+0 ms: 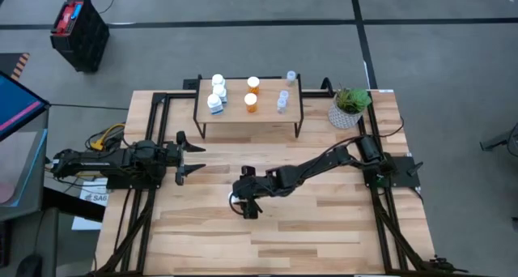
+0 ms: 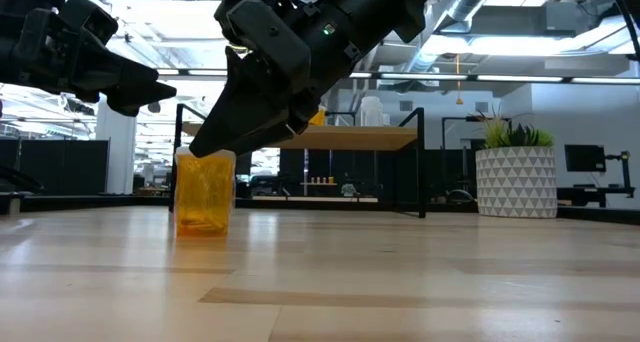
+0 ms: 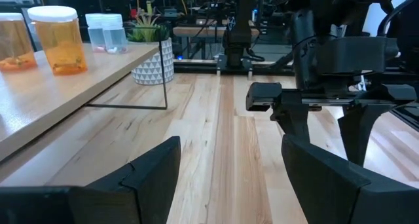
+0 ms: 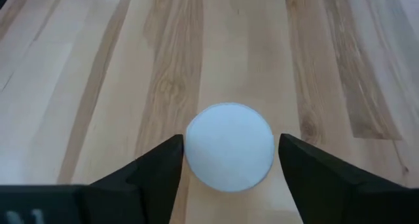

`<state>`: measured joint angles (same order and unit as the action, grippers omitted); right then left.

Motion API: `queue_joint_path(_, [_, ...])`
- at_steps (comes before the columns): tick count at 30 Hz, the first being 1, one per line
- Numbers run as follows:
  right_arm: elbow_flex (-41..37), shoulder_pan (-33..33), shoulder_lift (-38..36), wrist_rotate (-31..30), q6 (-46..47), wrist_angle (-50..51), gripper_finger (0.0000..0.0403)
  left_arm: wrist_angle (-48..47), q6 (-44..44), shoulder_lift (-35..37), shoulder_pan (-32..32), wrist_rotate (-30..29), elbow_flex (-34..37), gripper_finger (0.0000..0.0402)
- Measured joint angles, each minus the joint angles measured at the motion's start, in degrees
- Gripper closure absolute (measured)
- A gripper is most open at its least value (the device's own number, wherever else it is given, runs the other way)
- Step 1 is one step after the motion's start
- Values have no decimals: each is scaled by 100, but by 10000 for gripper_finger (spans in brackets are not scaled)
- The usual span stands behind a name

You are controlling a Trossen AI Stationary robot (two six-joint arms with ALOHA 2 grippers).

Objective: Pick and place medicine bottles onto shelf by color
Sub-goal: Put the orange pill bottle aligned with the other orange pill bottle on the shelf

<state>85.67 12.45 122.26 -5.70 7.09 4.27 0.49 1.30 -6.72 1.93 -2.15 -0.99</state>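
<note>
Orange medicine bottle (image 2: 204, 193) stands upright on the tabletop (image 1: 324, 228), in front of the shelf (image 1: 248, 107). Left of it, the left tool (image 1: 188, 155) hangs released. The right tool (image 4: 228, 160) straddles its white cap (image 4: 228, 146), fingers apart, not gripping.

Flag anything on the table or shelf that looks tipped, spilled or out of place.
Nothing stands out. The bottles on the shelf stand upright in colour groups, and the one orange bottle left on the tabletop is upright too, with the right gripper straddling its white cap. No spills show.
</note>
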Motion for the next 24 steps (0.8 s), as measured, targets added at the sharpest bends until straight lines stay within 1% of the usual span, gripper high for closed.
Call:
queue_joint_path(4, [0, -31, 0, -3, 2, -2, 156, 0, 0, 0, 0, 1, 0, 148])
queue_joint_path(10, [0, -84, -12, -16, 42, -20, 201, 0, 0, 0, 0, 2, 0, 148])
queue_joint_path(13, [0, -99, -28, -21, 57, -2, 215, 0, 0, 0, 0, 2, 0, 148])
queue_joint_path(16, [0, -126, -31, -21, 57, -2, 216, 0, -1, 0, 0, 1, 0, 148])
queue_joint_path(21, [0, -136, -33, -23, 57, 7, 202, -2, 0, 0, 0, 2, 0, 148])
queue_joint_path(24, [63, -136, -33, -25, 57, 128, 204, -2, -1, 0, -1, 0, 0, 148])
